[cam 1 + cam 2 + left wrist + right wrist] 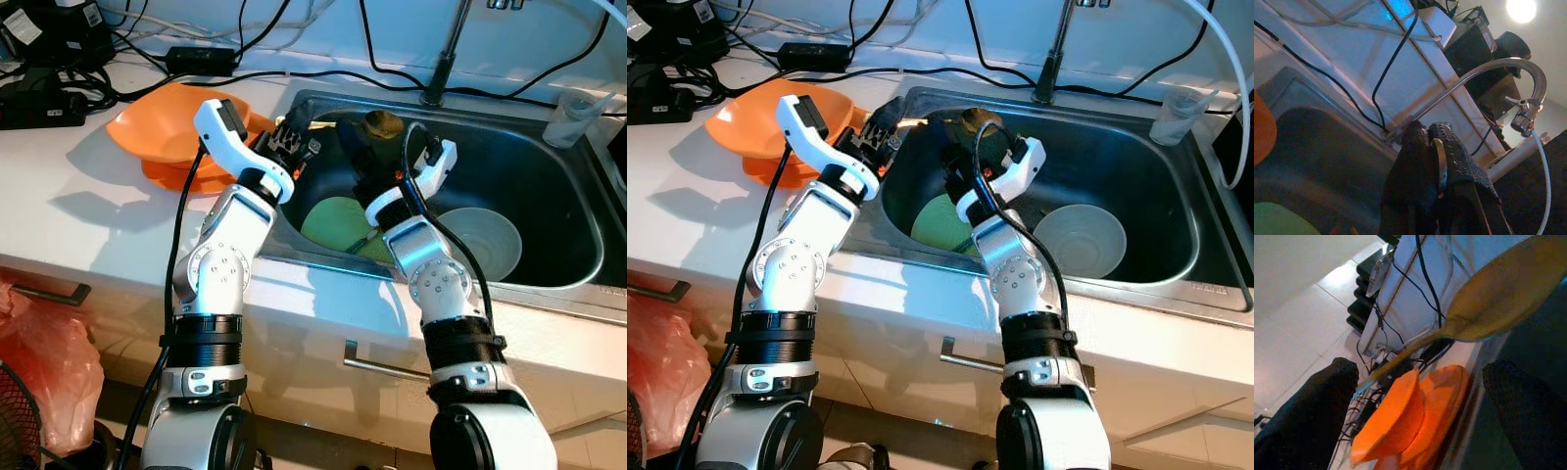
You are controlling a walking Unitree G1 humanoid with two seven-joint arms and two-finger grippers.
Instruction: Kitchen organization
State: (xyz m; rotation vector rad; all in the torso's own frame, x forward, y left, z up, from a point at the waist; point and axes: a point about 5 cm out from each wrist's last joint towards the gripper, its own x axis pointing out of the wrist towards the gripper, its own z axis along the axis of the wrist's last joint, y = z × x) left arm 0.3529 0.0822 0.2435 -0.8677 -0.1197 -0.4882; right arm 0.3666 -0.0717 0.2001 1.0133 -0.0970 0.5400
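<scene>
sink (pixel 549 279) right, plate (pixel 338 220) and bowl (pixel 490 240) in it | dishes (pixel 162 137) on counter (pixel 88 211) left | faucet (pixel 446 59) behind

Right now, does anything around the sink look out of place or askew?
Yes. Black cables trail across the counter right beside the sink, and the orange bowl sits tilted on the orange plate rather than nested flat.
</scene>
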